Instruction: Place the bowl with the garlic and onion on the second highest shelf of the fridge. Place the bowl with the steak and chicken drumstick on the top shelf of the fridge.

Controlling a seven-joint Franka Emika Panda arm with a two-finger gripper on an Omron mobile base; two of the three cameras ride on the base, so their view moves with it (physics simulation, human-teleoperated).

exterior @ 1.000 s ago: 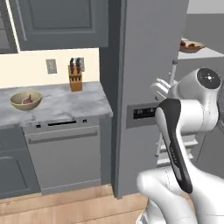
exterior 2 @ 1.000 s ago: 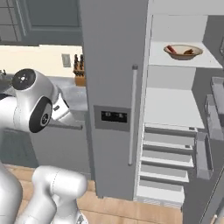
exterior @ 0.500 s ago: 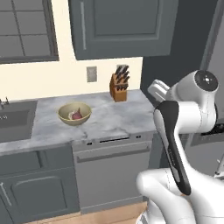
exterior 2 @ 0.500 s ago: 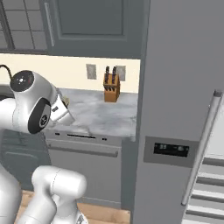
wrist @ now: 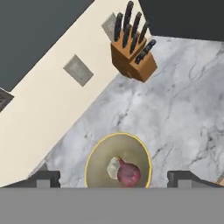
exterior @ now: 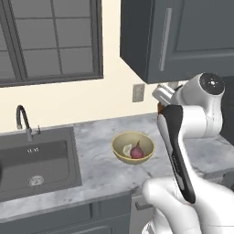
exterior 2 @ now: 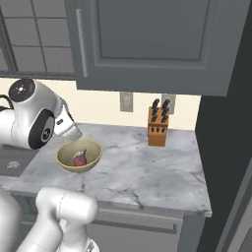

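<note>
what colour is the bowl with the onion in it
Pale yellow-tan; the bowl shows best in the hand view.

A yellowish bowl (wrist: 118,159) sits on the grey marbled counter (wrist: 183,118), holding the reddish-purple onion (wrist: 128,173) with the pale garlic (wrist: 113,166) touching its left side. The gripper (wrist: 114,178) fingertips (wrist: 43,178) stand wide apart on either side of the bowl. Farther off, a wooden knife block (wrist: 132,57) stands by the cream wall, near a grey outlet plate (wrist: 78,70).
</note>
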